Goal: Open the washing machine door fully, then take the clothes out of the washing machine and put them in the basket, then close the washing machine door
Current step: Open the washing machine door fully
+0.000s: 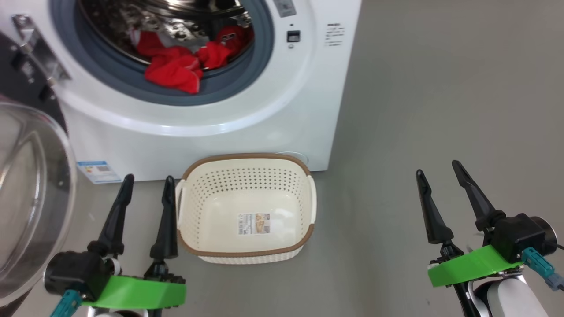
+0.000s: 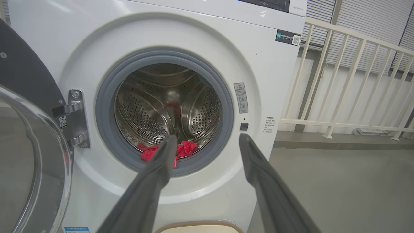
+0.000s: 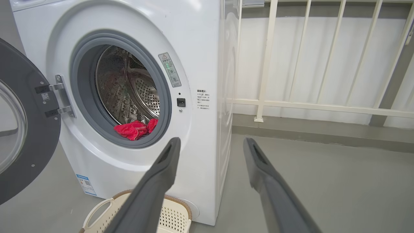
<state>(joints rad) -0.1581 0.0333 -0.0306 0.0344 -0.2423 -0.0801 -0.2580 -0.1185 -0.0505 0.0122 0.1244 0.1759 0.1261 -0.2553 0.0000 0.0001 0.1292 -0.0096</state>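
The white washing machine (image 1: 273,105) stands ahead with its round black door (image 1: 31,189) swung open to the left. Red clothes (image 1: 176,70) lie at the front of the steel drum and spill over the grey rubber ring; they show too in the left wrist view (image 2: 186,148) and the right wrist view (image 3: 132,130). The cream basket (image 1: 304,185) sits on the floor before the machine with nothing in it. My left gripper (image 1: 147,180) hangs open just left of the basket. My right gripper (image 1: 438,169) is open over bare floor at the right.
Grey floor (image 1: 440,88) stretches to the right of the machine. A cream railing (image 3: 323,103) runs behind and to the right. The open door's glass bowl (image 2: 32,161) bulges close to my left arm.
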